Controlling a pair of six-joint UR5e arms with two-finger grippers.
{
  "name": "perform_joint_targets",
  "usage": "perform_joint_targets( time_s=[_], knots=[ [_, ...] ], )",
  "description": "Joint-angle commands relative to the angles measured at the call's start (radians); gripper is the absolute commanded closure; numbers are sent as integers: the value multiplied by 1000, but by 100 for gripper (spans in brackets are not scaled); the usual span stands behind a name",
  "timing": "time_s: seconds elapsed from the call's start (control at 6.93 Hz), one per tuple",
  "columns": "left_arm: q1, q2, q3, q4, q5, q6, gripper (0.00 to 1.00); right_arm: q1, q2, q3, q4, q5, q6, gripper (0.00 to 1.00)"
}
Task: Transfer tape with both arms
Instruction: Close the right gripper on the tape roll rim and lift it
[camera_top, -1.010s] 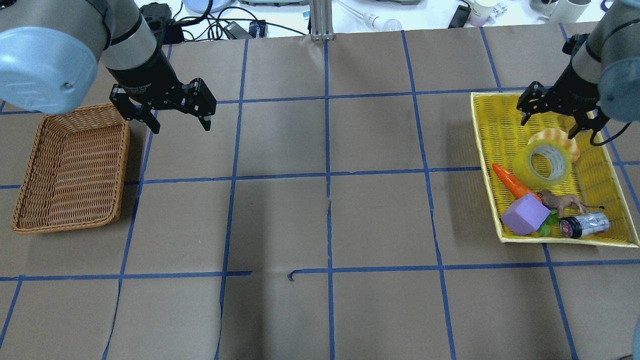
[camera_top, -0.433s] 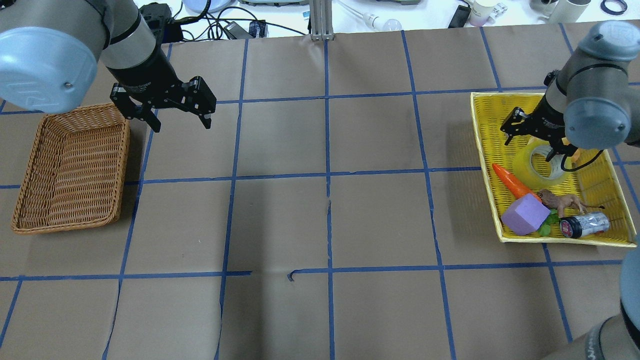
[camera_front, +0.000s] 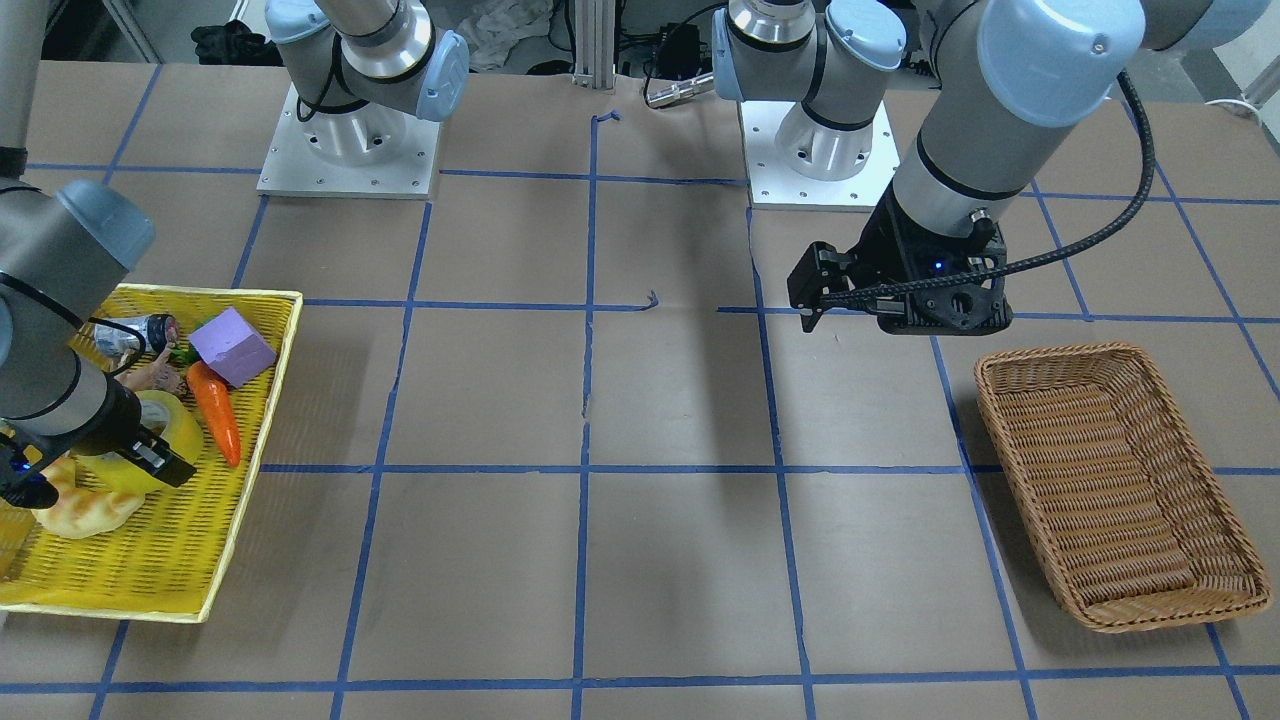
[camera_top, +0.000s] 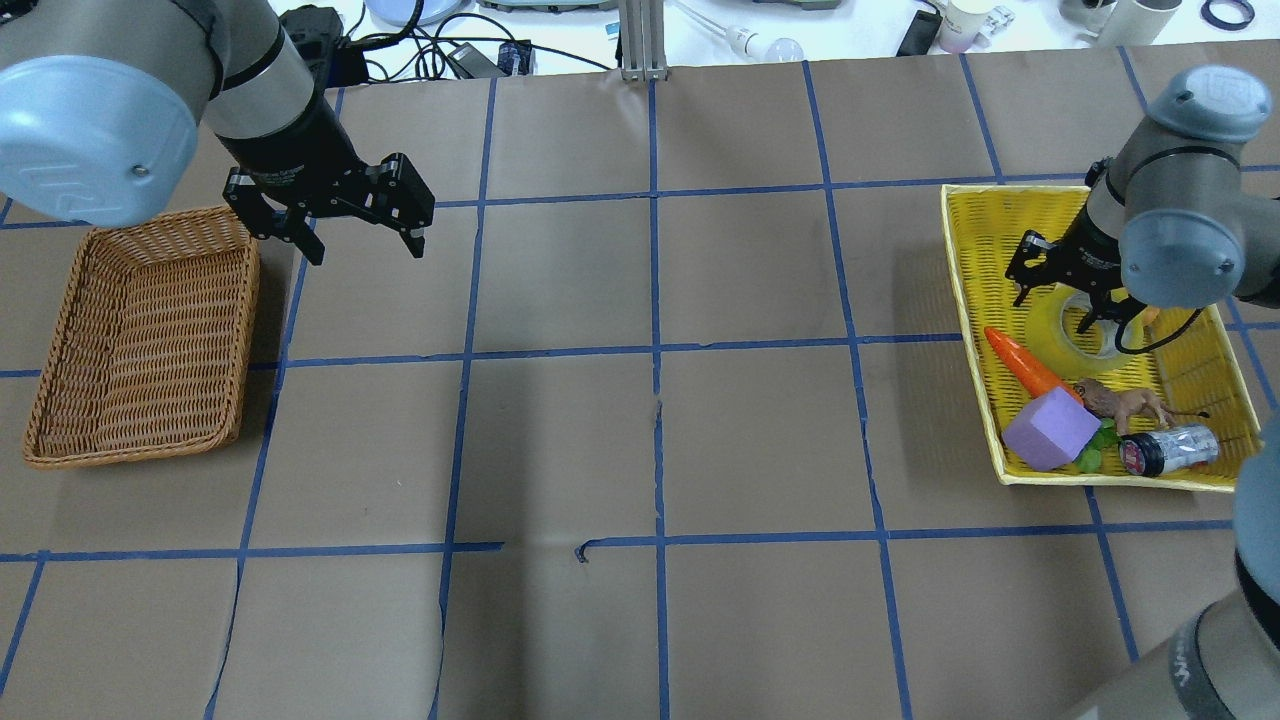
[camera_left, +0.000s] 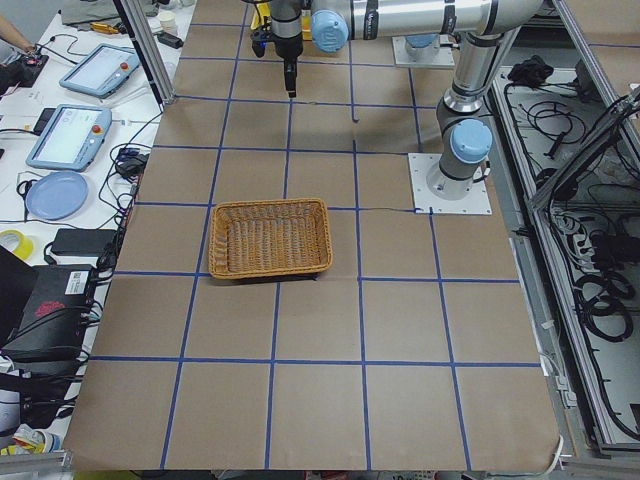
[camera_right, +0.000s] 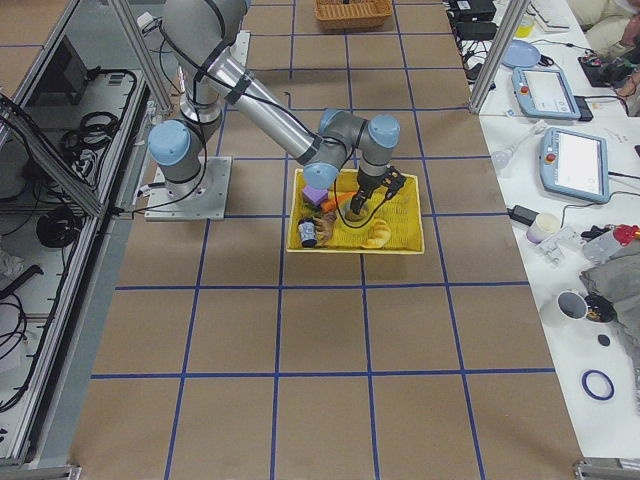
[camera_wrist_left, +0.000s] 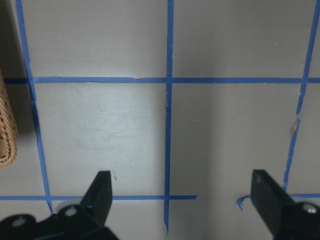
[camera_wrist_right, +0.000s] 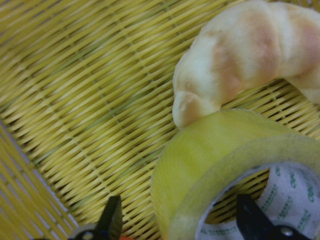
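The tape (camera_top: 1048, 336), a translucent yellow roll, lies in the yellow tray (camera_top: 968, 300) on the right, against a croissant (camera_wrist_right: 250, 55). My right gripper (camera_top: 1052, 312) is open and low over the roll. In the right wrist view the gripper (camera_wrist_right: 182, 222) straddles the wall of the tape (camera_wrist_right: 210, 150), one finger outside it and one inside the whitish core. My left gripper (camera_top: 362, 248) is open and empty. It hovers above the table just right of the wicker basket (camera_top: 60, 330), and the left wrist view (camera_wrist_left: 182, 195) shows paper under it and the basket's edge at the left.
The tray also holds an orange carrot (camera_top: 1020, 365), a purple block (camera_top: 1050, 430), a toy lion (camera_top: 1125, 403) and a small can (camera_top: 1170, 450). The table is brown paper with blue tape lines. Cables and devices lie beyond its far edge.
My right gripper has moved from above the tray's far end down onto the tape and now straddles its wall. The left arm has not moved.
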Motion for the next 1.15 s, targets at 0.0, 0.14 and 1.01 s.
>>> perform_joint_targets(
  time_s=[0.0, 0.14, 1.01],
  knots=[
    [0, -2, 0, 0, 0, 0, 0, -3, -6, -5, 10, -3, 0, 100],
    [0, -3, 0, 0, 0, 0, 0, -3, -18, -19, 42, -1, -1, 100],
    [0, -3, 0, 0, 1, 0, 0, 273, -80, -288, 388, 101, 341, 100]
  ],
)
